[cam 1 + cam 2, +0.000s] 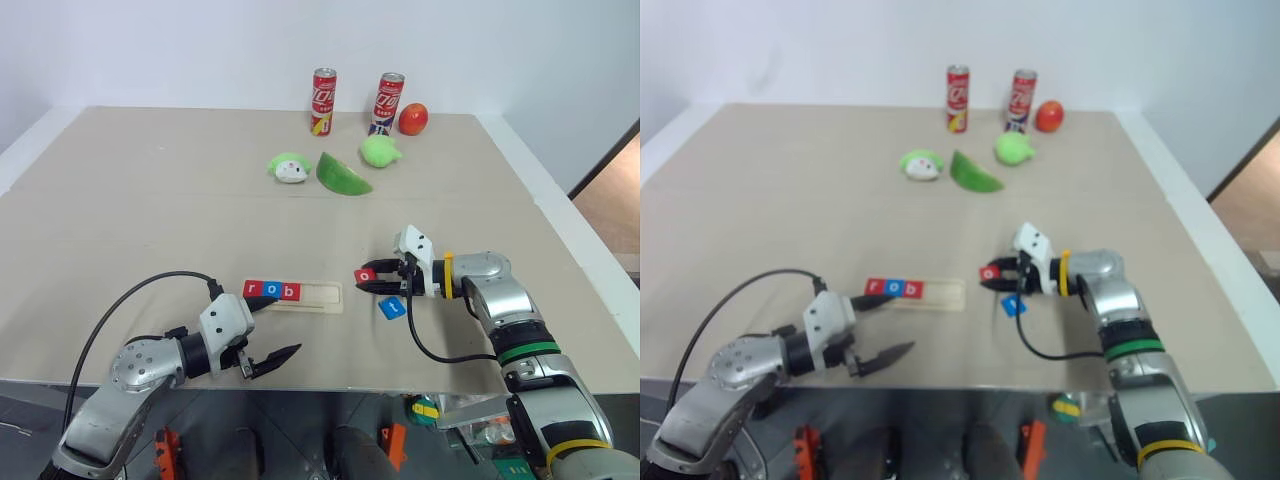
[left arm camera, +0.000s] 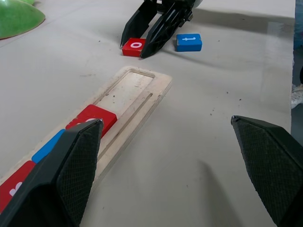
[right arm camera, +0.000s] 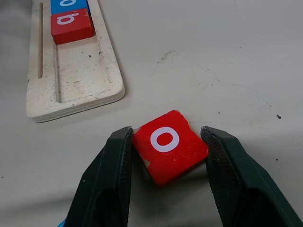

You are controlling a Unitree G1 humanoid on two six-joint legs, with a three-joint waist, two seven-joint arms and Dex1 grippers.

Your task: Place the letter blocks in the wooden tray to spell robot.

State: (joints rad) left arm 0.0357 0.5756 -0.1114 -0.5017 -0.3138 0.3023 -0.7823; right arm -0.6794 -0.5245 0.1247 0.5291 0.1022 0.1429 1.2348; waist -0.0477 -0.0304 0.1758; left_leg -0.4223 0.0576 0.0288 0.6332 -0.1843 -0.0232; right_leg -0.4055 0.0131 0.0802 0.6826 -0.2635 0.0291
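Right hand (image 3: 165, 177) pinching red o block (image 3: 169, 146) by skewed corners on desk (image 1: 150, 200), at 3 o'clock of wooden tray (image 1: 318, 297); we judge twist-out likely; left hand (image 1: 272, 330) spread; blue t block (image 1: 392, 308) loose nearby.

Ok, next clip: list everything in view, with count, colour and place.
Wooden tray: one, pale, near table edge.
Letter blocks in tray: three, red r, blue o, red b, at its left end.
Red o block: one, between right hand's fingers, on table.
Blue t block: one, on table beside it.
Cans: two, red, far edge.
Red fruit: one, beside right can.
Green pieces: three, mid-table.
Table: beige.
Left hand: open, by tray.
Right hand: around red o.
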